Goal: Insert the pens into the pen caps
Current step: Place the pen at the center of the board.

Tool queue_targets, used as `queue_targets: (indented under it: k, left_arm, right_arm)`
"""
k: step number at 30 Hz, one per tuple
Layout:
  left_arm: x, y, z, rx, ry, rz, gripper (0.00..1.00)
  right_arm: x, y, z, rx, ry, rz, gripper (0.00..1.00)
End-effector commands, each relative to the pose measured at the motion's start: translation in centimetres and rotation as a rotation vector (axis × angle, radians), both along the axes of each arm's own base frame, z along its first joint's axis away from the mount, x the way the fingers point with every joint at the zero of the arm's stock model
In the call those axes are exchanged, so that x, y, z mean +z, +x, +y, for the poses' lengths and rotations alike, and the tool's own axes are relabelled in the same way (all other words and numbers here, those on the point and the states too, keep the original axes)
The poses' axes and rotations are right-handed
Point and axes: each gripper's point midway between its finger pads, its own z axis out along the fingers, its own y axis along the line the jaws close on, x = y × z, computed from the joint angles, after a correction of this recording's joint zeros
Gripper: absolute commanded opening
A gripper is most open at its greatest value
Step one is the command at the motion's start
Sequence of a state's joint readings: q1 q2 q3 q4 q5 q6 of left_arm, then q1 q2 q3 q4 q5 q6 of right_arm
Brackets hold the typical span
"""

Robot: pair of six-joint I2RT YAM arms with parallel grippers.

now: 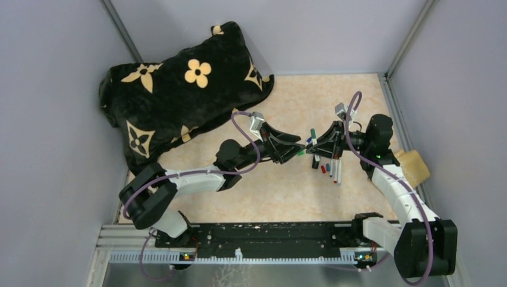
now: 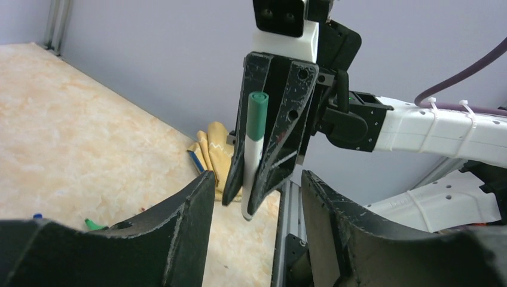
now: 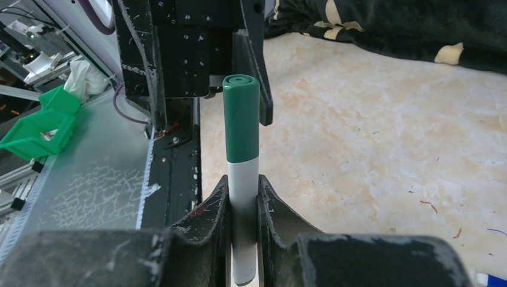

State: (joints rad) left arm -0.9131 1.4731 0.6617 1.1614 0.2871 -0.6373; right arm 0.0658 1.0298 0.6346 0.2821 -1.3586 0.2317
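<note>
My right gripper (image 3: 243,185) is shut on a white-barrelled pen (image 3: 243,197) that stands upright and carries a dark green cap (image 3: 241,122) on its upper end. In the left wrist view the same pen (image 2: 252,155) sits between the right gripper's fingers (image 2: 281,137), beyond my own jaws. My left gripper (image 2: 257,179) is open wide and empty, facing the right gripper (image 1: 312,147) at close range. In the top view the left gripper (image 1: 297,147) almost meets the held pen (image 1: 313,139). Several more pens (image 1: 332,168) lie on the table below the right gripper. A small green cap (image 2: 92,225) lies on the table.
A black pillow with tan flowers (image 1: 179,101) covers the back left of the table. A yellow work glove (image 1: 412,167) sits by the right arm at the table's right edge. Grey walls enclose the table. A green bin (image 3: 36,125) stands beyond the front rail.
</note>
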Motion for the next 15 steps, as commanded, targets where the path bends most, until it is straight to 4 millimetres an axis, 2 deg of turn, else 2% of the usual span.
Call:
queue_targets:
  k: [1, 8, 12, 15]
  left_arm:
    - [3.0, -0.4, -1.0, -0.064, -0.086, -0.107, 0.58]
    - [2.6, -0.3, -3.0, -0.135, -0.088, -0.098, 0.49]
    - [2.3, -0.3, -3.6, -0.160, -0.083, -0.094, 0.40]
    - [2.2, -0.1, -3.9, -0.162, -0.080, -0.088, 0.39]
  right_arm:
    - [0.5, -0.5, 0.4, 0.047, 0.007, -0.046, 0.00]
    - [0.3, -0.5, 0.6, 0.049, 0.007, -0.038, 0.01]
    - [0.1, -0.5, 0.6, 0.053, 0.007, -0.033, 0.02]
    - [0.1, -0.5, 0.7, 0.056, 0.007, -0.029, 0.02]
